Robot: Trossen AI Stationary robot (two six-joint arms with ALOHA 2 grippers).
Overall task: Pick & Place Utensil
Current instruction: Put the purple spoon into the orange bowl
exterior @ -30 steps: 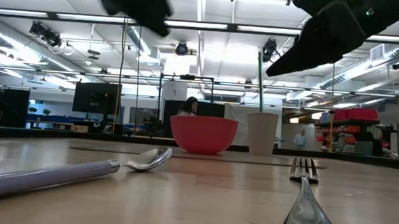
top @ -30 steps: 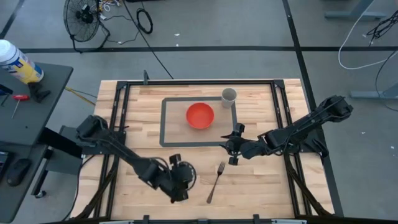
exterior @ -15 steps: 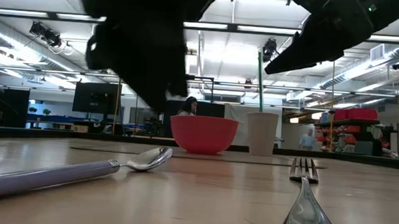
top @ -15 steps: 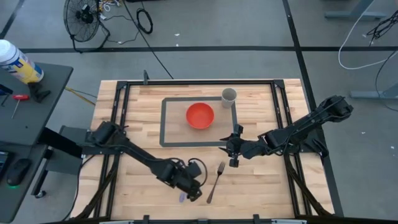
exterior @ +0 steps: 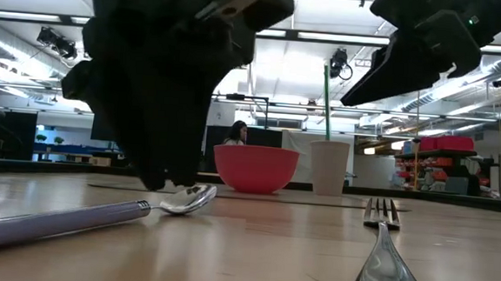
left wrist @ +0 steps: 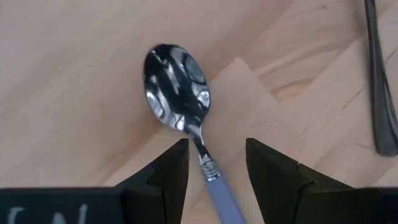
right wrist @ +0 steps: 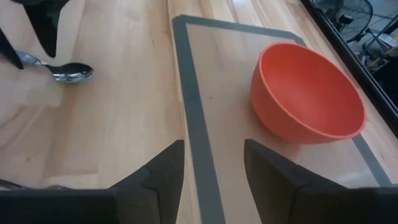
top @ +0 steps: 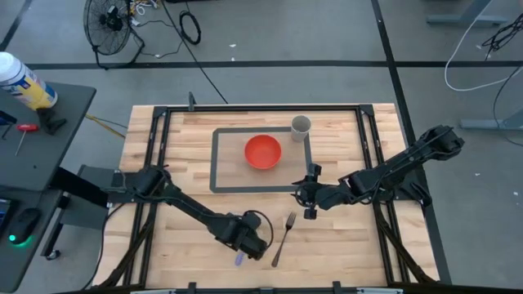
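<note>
Near the front edge of the surface (top: 180, 163), my left gripper (left wrist: 216, 163) hangs low over the spoon (left wrist: 177, 93), its fingers (left wrist: 171, 171) spread apart with the spoon's neck lying between them, nothing held so far. The spoon lies flat on the wood, bowl toward the mat, purple handle toward the near edge. In the high view the left gripper (top: 250, 237) covers most of it; only the handle tip shows.

I judge the grasp is the step in hand. To do it well, I want the neck centred between the fingers, then a straight descent until the tips almost touch the wood before closing. The neck is thin and flat, so closing too high would likely slip off it, and an off-centre pinch could spin the spoon.

The fork (top: 283, 238) lies just beside, so I'd avoid sideways drift. My right gripper (top: 308, 196) waits, fingers (right wrist: 155, 171) apart and empty, near the mat's front edge, with the red bowl (top: 263, 152) and cup (top: 301, 126) beyond.
</note>
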